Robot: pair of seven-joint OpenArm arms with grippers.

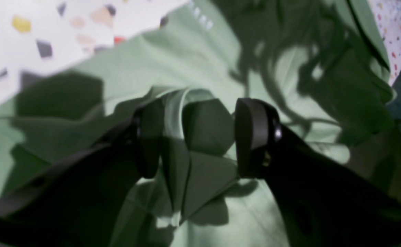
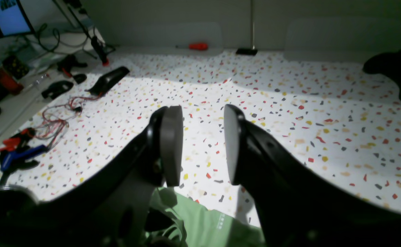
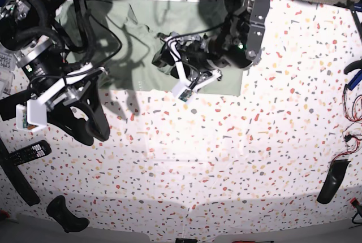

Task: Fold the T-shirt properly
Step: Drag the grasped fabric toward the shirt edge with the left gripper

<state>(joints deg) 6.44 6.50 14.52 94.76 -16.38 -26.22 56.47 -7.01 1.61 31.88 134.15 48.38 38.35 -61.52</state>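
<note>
The pale green T-shirt (image 3: 136,39) lies spread and wrinkled at the far side of the speckled table (image 3: 226,158). My left gripper (image 3: 163,56) is above the shirt's middle. In the left wrist view the left gripper (image 1: 200,137) is open, its fingers standing either side of a raised fold of the T-shirt (image 1: 193,51). My right gripper (image 3: 90,127) hangs above the table beside the shirt's near corner. In the right wrist view the right gripper (image 2: 200,151) is open with nothing between its fingers, and an edge of the T-shirt (image 2: 204,223) shows below it.
A remote control (image 3: 25,153) and a black controller (image 3: 67,215) lie near my right arm. A black part (image 3: 331,182) and loose wires (image 3: 353,135) sit at the opposite edge. A red screwdriver (image 2: 198,46), a game controller (image 2: 396,70) and hand tools (image 2: 18,154) ring the table.
</note>
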